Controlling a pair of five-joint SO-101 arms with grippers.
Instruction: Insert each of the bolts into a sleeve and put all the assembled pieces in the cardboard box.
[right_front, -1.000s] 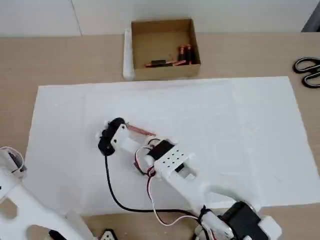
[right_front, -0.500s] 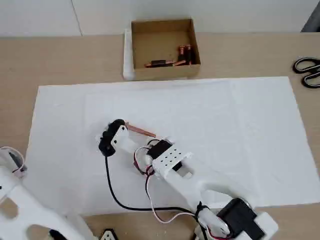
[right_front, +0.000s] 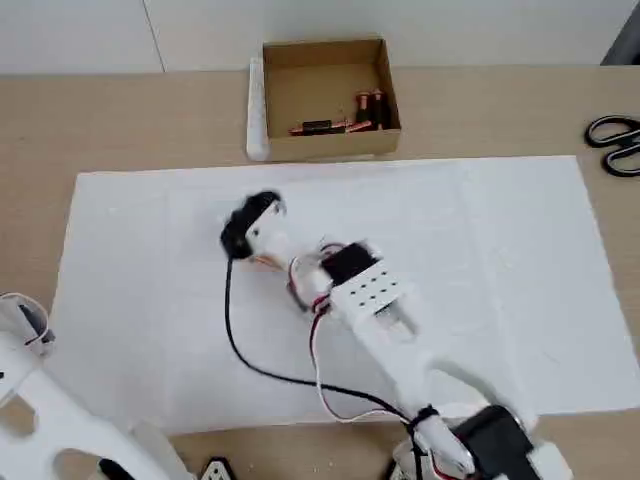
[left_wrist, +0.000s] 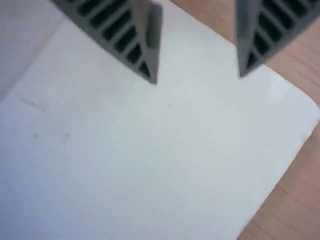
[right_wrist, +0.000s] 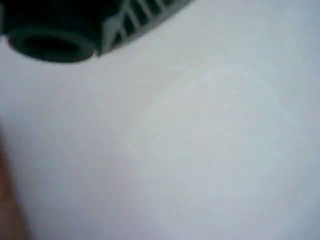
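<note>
From above, found the cardboard box (right_front: 322, 143) on the bare table (right_front: 120, 110), just past the far edge of the white sheet (right_front: 500, 280); counted several assembled pieces (right_front: 366, 105) inside it, gathered toward one side wall; noted a white strip (right_front: 257, 115) lying against the box's outer wall, and scissors (right_front: 612, 143) well apart at the table's edge; traced the right arm (right_front: 400, 330) from the near edge across the sheet to the right gripper (right_front: 250, 222), over the paper and well short of the box; could not tell whether open or closed; made out a copper-coloured bolt (right_front: 264, 261) on the sheet, just beside the arm's wrist and partly hidden under it; placed the left arm (right_front: 40, 400) at the near corner.

Through the left wrist camera, saw the left gripper (left_wrist: 197, 77) spread wide, nothing held, above a corner of the sheet with bare wood beyond.

Through the right wrist camera, met plain white sheet close under a dark part of the gripper; caught a brownish blur at one edge, too vague to name.
</note>
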